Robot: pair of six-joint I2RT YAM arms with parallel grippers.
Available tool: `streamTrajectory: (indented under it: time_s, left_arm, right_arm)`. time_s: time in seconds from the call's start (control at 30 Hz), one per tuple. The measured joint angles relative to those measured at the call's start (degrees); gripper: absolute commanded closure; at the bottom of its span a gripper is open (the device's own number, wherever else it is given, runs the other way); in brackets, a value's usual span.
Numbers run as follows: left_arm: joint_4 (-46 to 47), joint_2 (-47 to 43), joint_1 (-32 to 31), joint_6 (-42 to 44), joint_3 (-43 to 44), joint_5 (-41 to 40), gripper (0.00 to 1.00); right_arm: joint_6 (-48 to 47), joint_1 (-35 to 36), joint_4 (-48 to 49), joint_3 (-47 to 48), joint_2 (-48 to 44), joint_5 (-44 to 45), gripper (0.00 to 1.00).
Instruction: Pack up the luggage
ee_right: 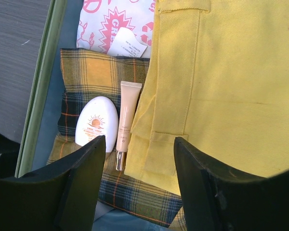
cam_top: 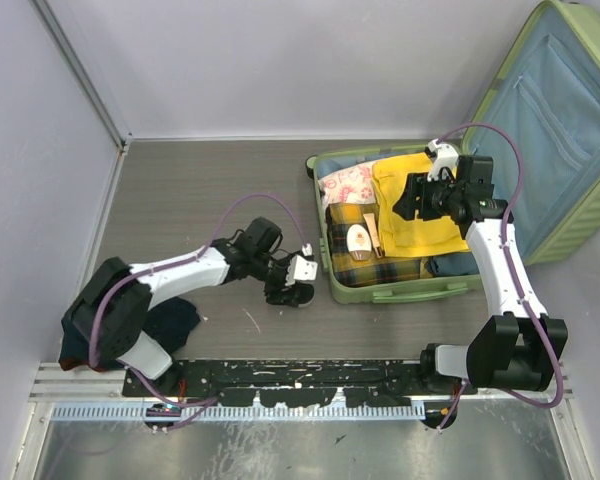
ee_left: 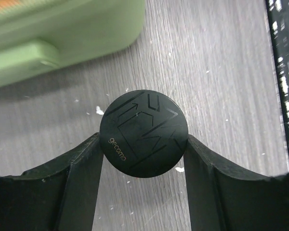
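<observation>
Two arms are at work on the grey table (cam_top: 200, 190). The luggage (cam_top: 400, 292) lies open at the right of centre in the overhead view. It is a light-green hard-shell case, by far the biggest thing here. Its base is flat on the table, and its lid leans up and away into the upper right corner, showing a light blue fabric lining. A matching green handle (ee_left: 31, 53) sits on the near wall.

Inside the base, a yellow garment (cam_top: 400, 172) covers the right half. To its left lies a white cloth with pink print (cam_top: 348, 182). Nearer the front, a yellow-and-navy plaid cloth (cam_top: 380, 268) carries a white oval bottle (cam_top: 358, 240) and a slim beige tube (cam_top: 375, 235) side by side.

The right gripper (cam_top: 420, 197) hangs over the yellow garment. Its fingers are spread apart with nothing between them, and from its own camera the bottle and tube show just beyond the left finger.

The left gripper (cam_top: 292, 292) is down at the table, just left of the case's near left corner. Its two fingers press against opposite sides of a round black disc (ee_left: 143, 133) with an embossed logo, so it is grasping that disc.

A heap of dark clothing (cam_top: 175, 320) lies under the left arm at the lower left.
</observation>
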Motion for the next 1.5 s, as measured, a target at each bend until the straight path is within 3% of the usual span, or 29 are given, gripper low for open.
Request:
streamTrajectory:
  time_s: [0.2, 0.37, 0.53, 0.73, 1.03, 1.2, 1.33, 1.5]
  left_arm:
    - [-3.2, -10.3, 0.0, -4.3, 1.4, 0.8, 0.53]
    - [-6.1, -9.7, 0.5, -9.0, 9.0, 0.1, 0.54]
    - [-7.6, 2.4, 1.4, -14.3, 30.0, -3.4, 0.54]
    - [-8.6, 17.1, 1.9, -17.4, 48.6, -8.6, 0.55]
    - [-9.0, 36.5, 1.9, -20.0, 66.4, -14.4, 0.52]
    - [-9.5, 42.1, 1.9, -20.2, 68.7, -16.5, 0.43]
    - [-9.8, 44.1, 1.9, -20.1, 69.9, -17.1, 0.19]
    - [-10.0, 44.1, 1.9, -20.4, 69.9, -17.6, 0.03]
  right_arm:
    - [0.1, 0.0, 0.4, 0.0, 0.0, -0.2, 0.37]
    - [0.5, 0.0, 0.5, 0.0, 0.0, -0.5, 0.37]
    - [0.9, 0.0, 0.5, 0.0, 0.0, -0.8, 0.37]
    - [1.5, 0.0, 0.5, 0.0, -0.1, -0.8, 0.37]
    - [1.5, -0.6, 0.4, 1.9, -0.2, 0.3, 0.36]
    - [1.0, -0.6, 0.4, 5.6, -0.3, 1.0, 0.34]
    - [-0.2, -0.6, 0.0, 9.5, -0.3, 1.3, 0.31]
    - [-1.5, -0.6, -0.5, 15.4, -0.3, 1.8, 0.26]
